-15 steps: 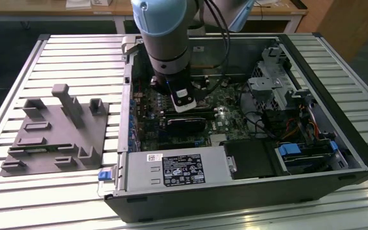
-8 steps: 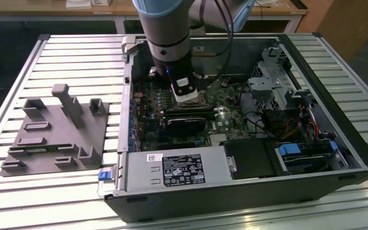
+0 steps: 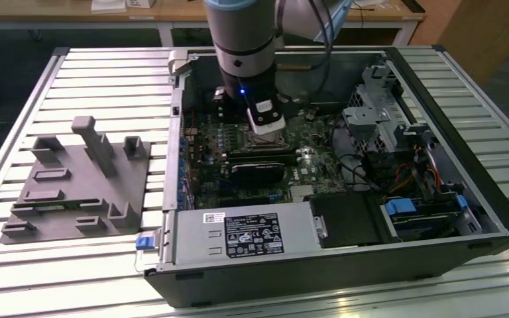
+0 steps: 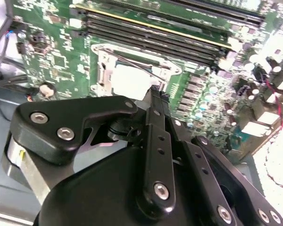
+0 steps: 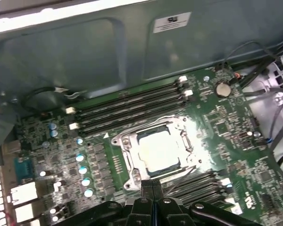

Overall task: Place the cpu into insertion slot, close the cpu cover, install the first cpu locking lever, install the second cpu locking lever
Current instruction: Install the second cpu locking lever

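The cpu (image 5: 158,151) lies flat in the insertion slot (image 5: 128,175) on the green board, its pale metal top showing. The cpu cover (image 5: 124,147) rests down around it as a silvery frame. In the second wrist view the cpu (image 4: 131,81) shows through the cover (image 4: 102,70), and a thin wire lever (image 4: 142,64) crosses the frame's corner. My gripper (image 5: 152,190) hangs just above the slot's near edge, shut, with nothing between its fingers (image 4: 155,101). In the exterior view the gripper (image 3: 268,129) reaches down into the open computer case over the slot (image 3: 264,144).
Long black memory slots (image 5: 132,106) run on both sides of the socket. A silvery grey power-supply box (image 3: 246,235) sits at the case's near end, with a drive cage (image 3: 378,112) and cables (image 3: 413,172) on the exterior view's right. A grey fixture (image 3: 77,179) stands on the slatted table.
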Robot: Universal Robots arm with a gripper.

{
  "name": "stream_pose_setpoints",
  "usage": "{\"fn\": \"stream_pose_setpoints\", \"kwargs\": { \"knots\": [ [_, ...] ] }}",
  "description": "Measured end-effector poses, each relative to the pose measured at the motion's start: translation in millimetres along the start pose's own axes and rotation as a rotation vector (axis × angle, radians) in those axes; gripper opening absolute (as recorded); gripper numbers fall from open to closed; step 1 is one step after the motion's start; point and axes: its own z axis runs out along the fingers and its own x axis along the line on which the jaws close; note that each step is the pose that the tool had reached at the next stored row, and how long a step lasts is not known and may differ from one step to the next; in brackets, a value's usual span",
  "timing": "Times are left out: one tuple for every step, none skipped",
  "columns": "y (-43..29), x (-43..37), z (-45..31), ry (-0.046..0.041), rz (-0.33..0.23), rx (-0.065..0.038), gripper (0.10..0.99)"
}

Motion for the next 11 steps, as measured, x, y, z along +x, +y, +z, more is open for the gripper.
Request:
{"fn": "stream_pose_setpoints", "kwargs": {
  "knots": [
    [0.7, -2.3, 0.3, 0.0009, 0.0, 0.002, 0.106],
    [1.2, -4.5, 0.6, 0.0014, 0.0, 0.003, 0.106],
    [1.5, -6.1, 0.8, 0.0016, 0.001, 0.005, 0.106],
    [1.5, -7.2, 0.9, 0.0011, 0.001, 0.008, 0.106],
    [1.2, -7.9, 0.9, 0.0007, 0.001, 0.009, 0.106],
    [0.6, -8.3, 0.8, 0.0003, 0.002, 0.01, 0.106],
    [-0.3, -8.7, 0.9, 0.0001, 0.003, 0.01, 0.106],
    [-1.7, -9.2, 1.0, -0.0001, 0.003, 0.01, 0.106],
    [-3.2, -9.6, 1.3, -0.0002, 0.004, 0.01, 0.106],
    [-4.8, -10.0, 1.8, -0.0004, 0.004, 0.01, 0.106],
    [-6.5, -10.4, 2.7, -0.0005, 0.005, 0.01, 0.106]
  ]
}}
